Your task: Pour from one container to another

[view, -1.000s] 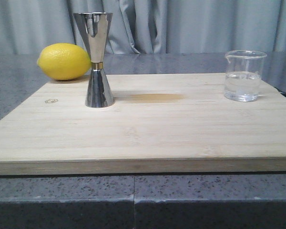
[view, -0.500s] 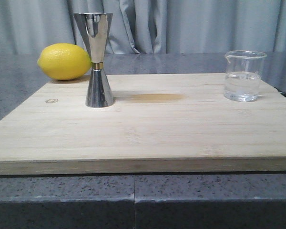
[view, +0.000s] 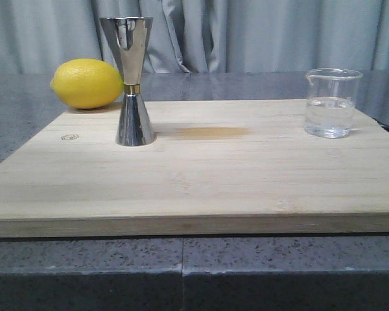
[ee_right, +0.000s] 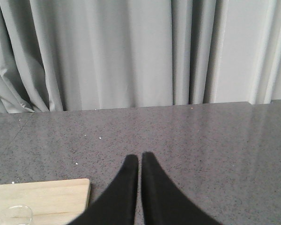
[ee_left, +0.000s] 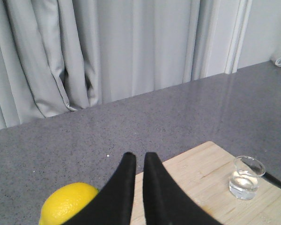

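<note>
A small clear glass beaker (view: 332, 102) with clear liquid in it stands at the right rear of the wooden cutting board (view: 194, 181). It also shows in the left wrist view, beaker (ee_left: 246, 177), and its rim shows in the right wrist view, beaker (ee_right: 11, 214). The steel hourglass jigger (view: 131, 81) with a gold waist band stands upright at the board's left rear. Neither gripper appears in the front view. My left gripper (ee_left: 136, 156) is shut and empty, held high over the board's left rear. My right gripper (ee_right: 140, 157) is shut and empty over the grey counter, right of the board.
A yellow lemon (view: 86, 83) lies on the board's left rear corner, close to the jigger; lemon (ee_left: 68, 205) also shows beside my left fingers. A brownish stain (view: 211, 132) marks the board's middle. Grey curtains hang behind.
</note>
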`<state>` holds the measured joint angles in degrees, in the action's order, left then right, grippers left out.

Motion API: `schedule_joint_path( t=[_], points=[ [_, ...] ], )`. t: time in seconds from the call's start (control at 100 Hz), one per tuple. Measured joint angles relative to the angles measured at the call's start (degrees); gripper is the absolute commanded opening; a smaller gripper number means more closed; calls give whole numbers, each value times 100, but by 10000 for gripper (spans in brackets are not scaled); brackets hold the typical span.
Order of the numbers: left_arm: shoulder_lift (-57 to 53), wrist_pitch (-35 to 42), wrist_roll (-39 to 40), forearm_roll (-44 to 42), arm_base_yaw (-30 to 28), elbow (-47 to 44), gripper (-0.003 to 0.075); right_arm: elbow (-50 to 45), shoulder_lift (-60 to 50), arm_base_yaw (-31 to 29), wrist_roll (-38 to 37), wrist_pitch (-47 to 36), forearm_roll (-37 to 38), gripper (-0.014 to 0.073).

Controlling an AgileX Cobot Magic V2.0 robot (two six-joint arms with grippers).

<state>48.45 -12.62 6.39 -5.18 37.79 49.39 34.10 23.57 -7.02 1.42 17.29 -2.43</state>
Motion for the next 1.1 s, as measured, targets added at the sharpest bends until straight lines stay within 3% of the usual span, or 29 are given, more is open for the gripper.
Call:
schedule_joint_path(
  t=[0.14,0.24,0.67,0.89,1.1],
  points=[
    [314,-33,0,-115,0,42,410,5,31,0,0,0,0,243],
    [369,-79,-12,-135,0,42,506,5,67,0,0,0,0,281],
    [368,-77,-21,-385,0,-283,504,5,651,258,42,89,0,281],
    [368,1001,-21,-399,0,-1012,504,5,1033,686,45,101,0,280],
    [368,2230,-21,-366,0,-1826,502,5,1144,733,55,37,0,280]
  ],
)
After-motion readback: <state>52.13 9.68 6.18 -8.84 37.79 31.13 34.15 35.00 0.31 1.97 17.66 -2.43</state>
